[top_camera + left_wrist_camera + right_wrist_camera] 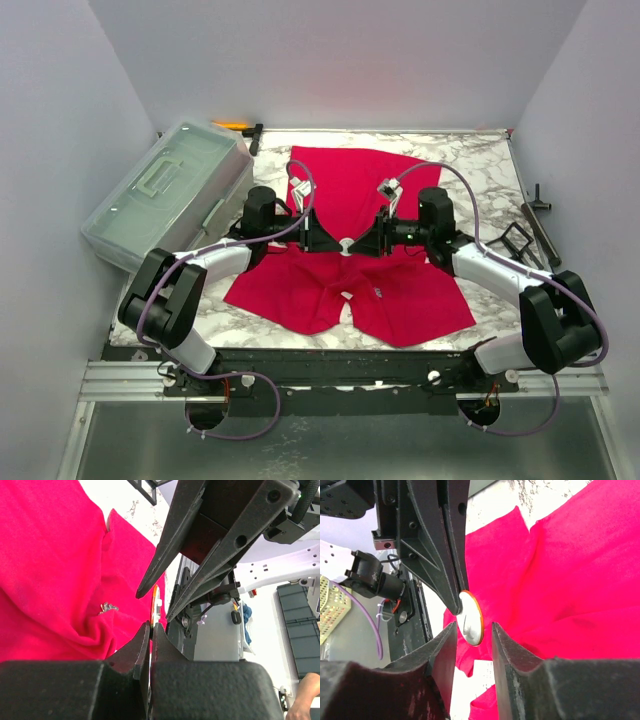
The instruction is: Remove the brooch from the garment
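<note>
The garment [360, 205], a bright red T-shirt, lies rumpled on the marble table, and both grippers meet over its middle. The brooch [471, 618] is a white disc with an orange rim. It shows edge-on in the left wrist view [155, 600] and as a pale speck from above [344, 244]. My left gripper [150, 626] is shut on the brooch's edge. My right gripper [473, 629] is open, its two fingers on either side of the disc with a gap on each side. A small silvery piece [108, 608] lies on the cloth beside the jaws.
A translucent lidded plastic box [170, 195] stands at the left of the table. Black tools [535, 215] lie by the right wall, and an orange-and-black tool [240, 127] lies at the back. White walls close in three sides.
</note>
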Controlling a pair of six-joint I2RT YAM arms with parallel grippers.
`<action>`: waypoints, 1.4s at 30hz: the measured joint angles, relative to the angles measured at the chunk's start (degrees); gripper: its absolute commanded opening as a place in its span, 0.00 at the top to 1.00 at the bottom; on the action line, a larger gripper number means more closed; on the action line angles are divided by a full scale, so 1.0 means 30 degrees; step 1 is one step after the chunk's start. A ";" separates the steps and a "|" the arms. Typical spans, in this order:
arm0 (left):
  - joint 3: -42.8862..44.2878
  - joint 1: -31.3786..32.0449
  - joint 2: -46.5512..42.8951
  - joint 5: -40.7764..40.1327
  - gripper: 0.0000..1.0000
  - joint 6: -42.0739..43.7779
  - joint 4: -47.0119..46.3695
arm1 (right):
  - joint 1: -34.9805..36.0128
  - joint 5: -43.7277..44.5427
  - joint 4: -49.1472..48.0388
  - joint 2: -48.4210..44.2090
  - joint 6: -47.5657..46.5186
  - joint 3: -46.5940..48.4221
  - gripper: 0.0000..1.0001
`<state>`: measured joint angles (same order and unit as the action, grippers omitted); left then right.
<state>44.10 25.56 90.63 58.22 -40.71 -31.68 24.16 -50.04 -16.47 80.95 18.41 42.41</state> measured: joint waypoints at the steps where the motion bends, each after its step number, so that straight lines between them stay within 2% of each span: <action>1: 0.0000 0.0000 0.0015 0.0000 1.00 -0.0051 0.0007 | 0.0000 -0.0058 0.0102 -0.0022 -0.0117 0.0051 0.58; 13: 0.0000 -0.0073 0.0102 0.0386 1.00 -0.0124 0.0000 | -0.0109 -0.0969 0.0852 -0.0306 -0.0138 0.0488 0.58; 20: -0.0124 -0.0073 0.0102 0.1180 1.00 -0.0175 -0.0291 | -0.0663 -0.2062 0.0874 -0.0306 0.1158 0.0772 0.54; 29: -0.0277 -0.0073 0.0102 0.1821 1.00 -0.1144 -0.1668 | -0.0845 -0.1741 0.1508 -0.0270 0.3075 0.0998 0.54; 38: -0.0423 -0.0073 0.0102 0.1902 1.00 -0.2317 -0.3257 | -0.0845 -0.1763 0.0211 -0.0270 0.4867 -0.0160 0.65; 42: -0.0481 -0.0073 0.0117 0.1909 1.00 -0.2521 -0.3577 | -0.0845 -0.1770 -0.0350 -0.0270 0.5348 -0.0197 0.66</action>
<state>42.65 25.34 90.98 63.94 -48.27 -42.41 21.63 -55.35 -17.52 80.14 34.46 41.82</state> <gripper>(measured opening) 0.010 0.347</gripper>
